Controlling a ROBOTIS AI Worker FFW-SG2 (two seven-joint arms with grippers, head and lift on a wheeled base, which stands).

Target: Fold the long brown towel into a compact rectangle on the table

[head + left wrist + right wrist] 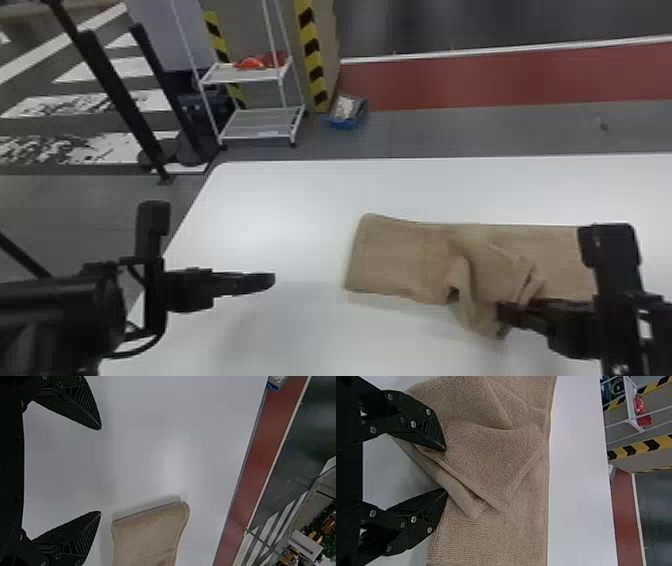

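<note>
Right gripper [446,470] sits spread at the rumpled near edge of the brown towel [385,260], probably to straighten it; left gripper [100,470], also spread, hangs left.

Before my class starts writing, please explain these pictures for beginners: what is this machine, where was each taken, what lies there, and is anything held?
This is a robot with two black arms. One picture comes from its head, looking down; the other two, turned sideways, come from its wrists. A long brown towel, rumpled partway along, lies on a white table. Nothing appears to be held: the left gripper is open, away from the towel, and the right gripper is open at the rumpled part.
</note>
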